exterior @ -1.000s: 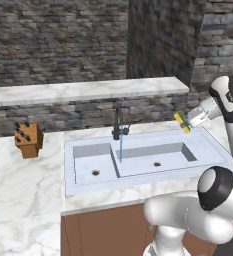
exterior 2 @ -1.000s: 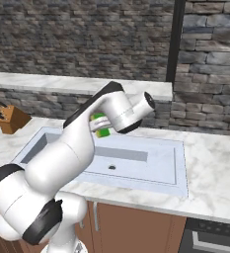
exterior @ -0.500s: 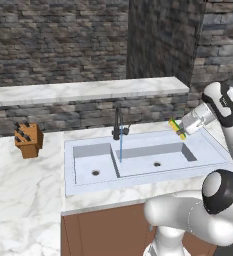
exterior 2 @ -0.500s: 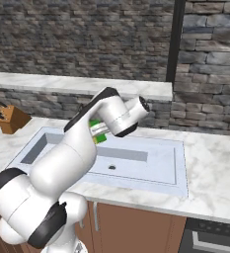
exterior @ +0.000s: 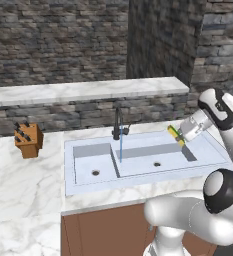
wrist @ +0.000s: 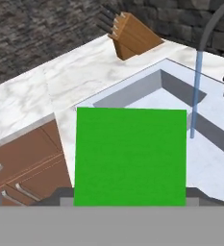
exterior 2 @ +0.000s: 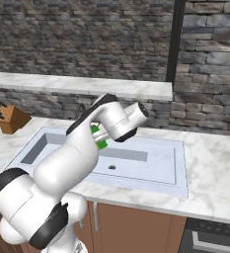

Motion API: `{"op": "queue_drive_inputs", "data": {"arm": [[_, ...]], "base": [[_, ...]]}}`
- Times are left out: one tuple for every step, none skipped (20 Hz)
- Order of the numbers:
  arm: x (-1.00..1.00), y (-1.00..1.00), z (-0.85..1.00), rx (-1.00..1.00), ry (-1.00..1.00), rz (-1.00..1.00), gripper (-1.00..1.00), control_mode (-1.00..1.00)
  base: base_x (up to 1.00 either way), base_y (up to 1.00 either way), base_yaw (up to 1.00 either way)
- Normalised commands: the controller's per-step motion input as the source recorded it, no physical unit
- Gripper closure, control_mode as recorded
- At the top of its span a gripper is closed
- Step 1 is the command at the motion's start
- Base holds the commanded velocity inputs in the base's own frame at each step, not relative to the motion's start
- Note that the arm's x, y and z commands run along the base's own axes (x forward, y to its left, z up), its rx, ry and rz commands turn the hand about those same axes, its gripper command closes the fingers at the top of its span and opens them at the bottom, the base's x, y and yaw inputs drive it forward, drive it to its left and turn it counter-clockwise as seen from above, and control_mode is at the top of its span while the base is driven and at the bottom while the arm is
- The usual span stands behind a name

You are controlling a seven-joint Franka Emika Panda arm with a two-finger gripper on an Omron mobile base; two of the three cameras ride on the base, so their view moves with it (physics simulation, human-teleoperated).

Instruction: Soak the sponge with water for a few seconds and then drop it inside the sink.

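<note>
My gripper [exterior: 182, 136] is shut on the sponge [exterior: 175, 133], a small green and yellow block held on edge above the right end of the sink [exterior: 205, 151]. In the right base view the green sponge [exterior 2: 99, 139] peeks out beside the white hand over the sink [exterior 2: 158, 165]. The sponge's green face [wrist: 130, 156] covers the middle of the hand view and hides the fingertips. A thin blue stream of water [exterior: 120, 148] falls from the dark faucet [exterior: 118, 124] near the basin divider, well left of the sponge. In the hand view the water [wrist: 195, 96] runs down past the sponge's upper right corner.
A wooden knife block [exterior: 29, 140] stands on the marble counter left of the sink, and shows again as the knife block [wrist: 132, 35]. A raised stone-fronted ledge [exterior: 88, 91] runs behind the sink. Brown cabinet fronts [wrist: 22, 163] lie below the counter edge.
The gripper has carried the sponge leftward and a little lower, from the sink's right rim to over the right basin, closer to the water stream. The grip is unchanged.
</note>
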Motion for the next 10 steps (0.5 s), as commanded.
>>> {"op": "queue_drive_inputs", "data": {"arm": [[0.02, 0.05, -0.26, -0.09, 0.00, 0.00, 1.00, -1.00], [0.06, 0.10, -0.23, -0.10, 0.00, 0.00, 1.00, -1.00], [0.10, 0.13, -0.17, -0.12, 0.00, 0.00, 1.00, -1.00], [0.16, 0.18, -0.07, -0.13, 0.00, 0.00, 1.00, -1.00], [0.21, 0.18, -0.01, -0.14, 0.00, 0.00, 1.00, -1.00], [0.24, 0.19, 0.00, -0.13, 0.00, 0.00, 1.00, -1.00], [0.29, 0.18, 0.00, -0.14, 0.00, 0.00, 1.00, -1.00], [0.31, 0.19, 0.00, -0.13, 0.00, 0.00, 1.00, -1.00], [0.35, 0.19, 0.00, -0.13, 0.00, 0.00, 1.00, -1.00], [0.39, 0.23, -0.11, -0.11, 0.00, 0.00, 1.00, -1.00]], "base": [[0.00, 0.00, 0.00], [0.00, 0.00, 0.00], [0.00, 0.00, 0.00], [0.00, 0.00, 0.00], [0.00, 0.00, 0.00], [0.00, 0.00, 0.00], [0.00, 0.00, 0.00], [0.00, 0.00, 0.00], [0.00, 0.00, 0.00], [0.00, 0.00, 0.00]]}}
